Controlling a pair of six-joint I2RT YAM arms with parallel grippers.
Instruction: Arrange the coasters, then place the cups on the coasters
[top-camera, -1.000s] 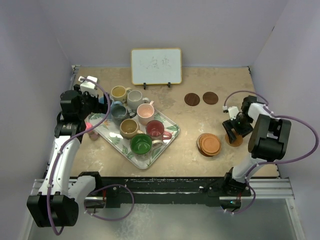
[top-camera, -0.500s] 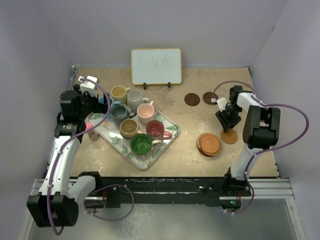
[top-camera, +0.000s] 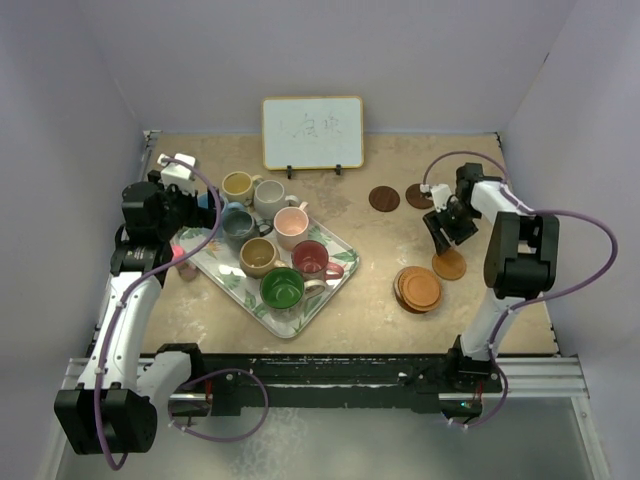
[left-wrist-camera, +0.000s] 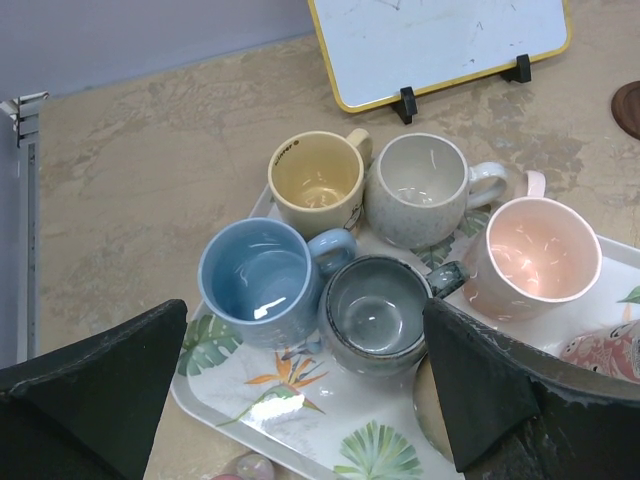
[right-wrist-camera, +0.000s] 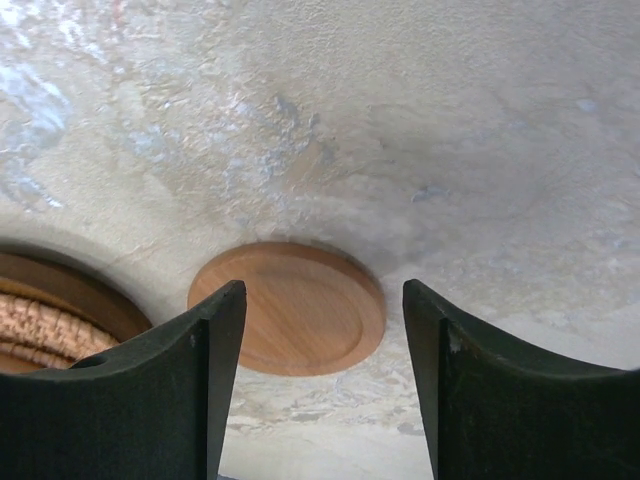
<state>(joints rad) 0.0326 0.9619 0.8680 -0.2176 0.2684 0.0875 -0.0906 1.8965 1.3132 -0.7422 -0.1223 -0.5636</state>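
Seen from above, the right gripper (top-camera: 447, 222) has moved up and left over the last second. It was slightly lower and further right and is now right of centre, just below two dark coasters (top-camera: 384, 198) that lie side by side. The single coaster (top-camera: 449, 264), light orange-brown, has also shifted up and to the left. It now lies flat on the table just above and to the right of the stack of coasters (top-camera: 418, 288).

The right gripper's fingers stand apart and grip nothing. In its wrist view the single coaster (right-wrist-camera: 290, 322) shows low in the frame, in the gap between the two dark fingers. It rests on the mottled tabletop apart from both fingers, and the stack's edge (right-wrist-camera: 50, 310) curves in at the lower left. From above, this coaster lies just below the gripper.

At the left of the frame nothing has changed. The left gripper (left-wrist-camera: 303, 330) hangs wide open over the upper end of the leaf-patterned tray (top-camera: 232, 280), touching nothing. Below it stand the yellow cup (left-wrist-camera: 316, 180), off-white cup (left-wrist-camera: 418, 188), pink cup (left-wrist-camera: 540, 255), light blue cup (left-wrist-camera: 258, 285) and grey-blue cup (left-wrist-camera: 375, 312). The tan cup (top-camera: 260, 256), red cup (top-camera: 310, 258) and green cup (top-camera: 282, 288) sit lower on the tray. A whiteboard (top-camera: 312, 132) stands at the top centre.
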